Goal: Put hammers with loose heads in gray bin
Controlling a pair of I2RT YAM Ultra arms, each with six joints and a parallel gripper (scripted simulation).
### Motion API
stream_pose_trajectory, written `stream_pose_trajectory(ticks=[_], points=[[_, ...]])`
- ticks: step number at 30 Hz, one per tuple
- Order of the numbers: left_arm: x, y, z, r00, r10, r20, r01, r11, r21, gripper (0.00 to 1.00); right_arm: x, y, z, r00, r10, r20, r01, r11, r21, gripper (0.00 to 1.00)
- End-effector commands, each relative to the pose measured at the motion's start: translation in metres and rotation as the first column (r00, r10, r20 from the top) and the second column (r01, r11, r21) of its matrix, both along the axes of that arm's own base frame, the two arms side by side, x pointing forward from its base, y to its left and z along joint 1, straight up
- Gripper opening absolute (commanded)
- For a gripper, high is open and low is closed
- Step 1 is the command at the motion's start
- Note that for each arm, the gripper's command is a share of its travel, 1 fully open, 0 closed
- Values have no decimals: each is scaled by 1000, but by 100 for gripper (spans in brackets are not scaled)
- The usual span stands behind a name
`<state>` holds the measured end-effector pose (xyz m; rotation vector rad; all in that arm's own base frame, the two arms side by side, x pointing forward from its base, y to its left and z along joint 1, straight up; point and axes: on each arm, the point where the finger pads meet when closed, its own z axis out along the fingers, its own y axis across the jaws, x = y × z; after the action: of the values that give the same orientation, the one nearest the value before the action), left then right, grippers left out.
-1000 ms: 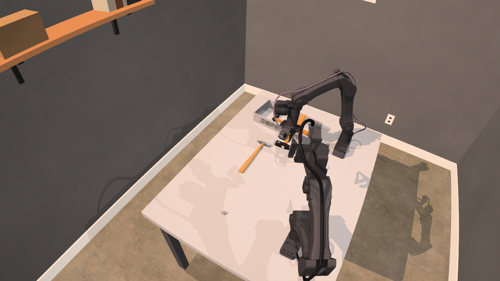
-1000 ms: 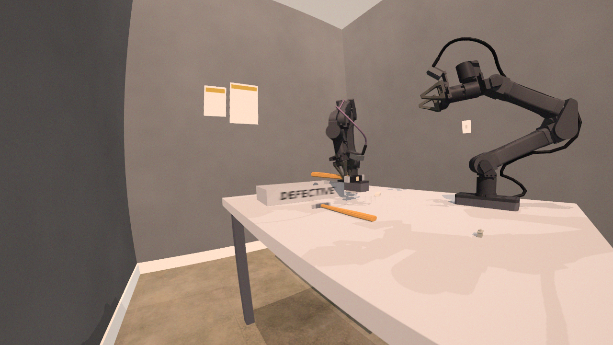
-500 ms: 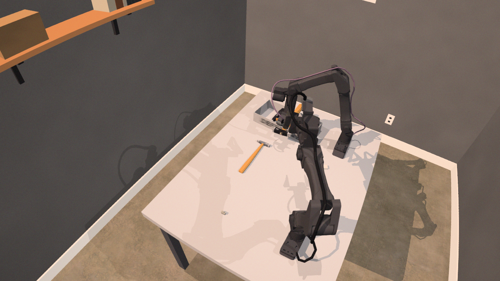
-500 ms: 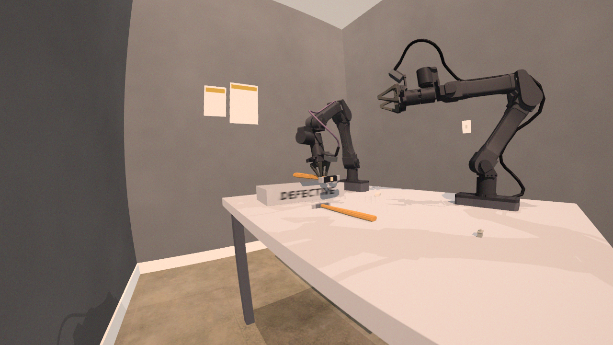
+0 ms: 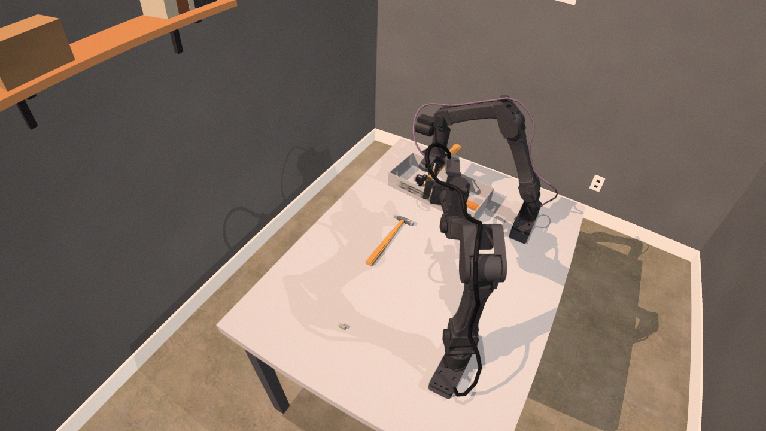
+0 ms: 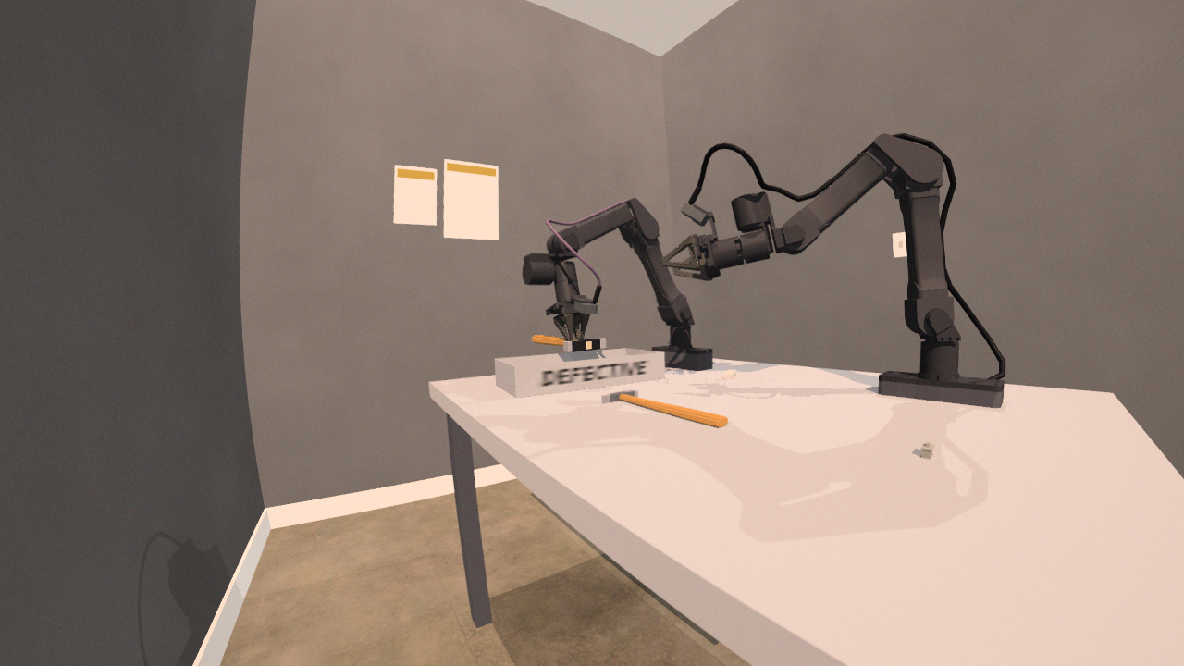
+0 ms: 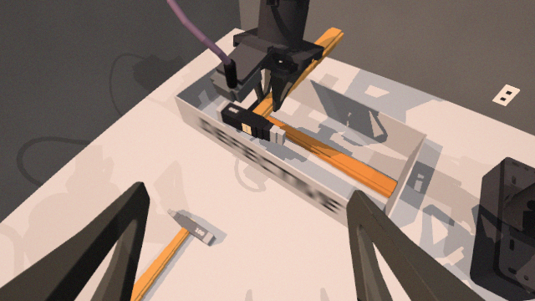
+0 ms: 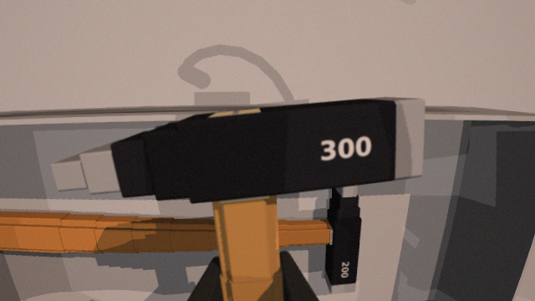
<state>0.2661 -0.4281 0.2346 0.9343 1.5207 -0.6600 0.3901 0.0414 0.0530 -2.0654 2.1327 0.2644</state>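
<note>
"What have the fingers got?"

"The right gripper (image 5: 434, 169) (image 6: 571, 338) (image 7: 269, 107) (image 8: 252, 264) is clenched on the handle of the 300 hammer (image 5: 455, 149) (image 6: 584, 344) (image 7: 251, 123) (image 8: 267, 155), just behind its black head."

"And the left gripper (image 5: 426, 188) (image 6: 683, 266) (image 7: 251, 195)?"

"Spread wide, nothing between its fingers."

"Is the 300 in the gray bin (image 5: 397, 184) (image 6: 517, 376) (image 7: 188, 117) (image 8: 84, 114)?"

"Held over it, head near the lettered wall, handle reaching past the opposite side. Whether it touches the bin, I can't fairly say."

"What's beneath?"

"The 200 hammer (image 5: 472, 205) (image 7: 347, 160) (image 8: 343, 242), inside, lying along the bin's length; its handle crosses under the 300's."

"The third?"

"The 100 hammer (image 5: 385, 242) (image 6: 674, 410) (image 7: 160, 259) lies flat on the table top (image 5: 321, 289) (image 6: 828, 497) (image 7: 292, 259), outside the lettered wall, head nearer the bin."
</note>
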Motion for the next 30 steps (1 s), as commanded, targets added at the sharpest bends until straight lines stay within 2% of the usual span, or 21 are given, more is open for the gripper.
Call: stream_pose_trajectory(ticks=[1,22,26,30], points=[[15,-20,3,1000,1,26,1,998,-60,100,13,-17,17,999,47,7,-47,998,32,15],[14,-19,3,1000,1,23,0,998,-55,100,34,-37,21,999,-10,36,9,1000,18,15],[12,-18,-2,1000,1,23,0,999,-42,100,40,-38,19,984,-169,48,168,985,24,15],[12,-18,-2,1000,1,23,0,999,-42,100,40,-38,19,930,-365,46,364,931,24,15]])
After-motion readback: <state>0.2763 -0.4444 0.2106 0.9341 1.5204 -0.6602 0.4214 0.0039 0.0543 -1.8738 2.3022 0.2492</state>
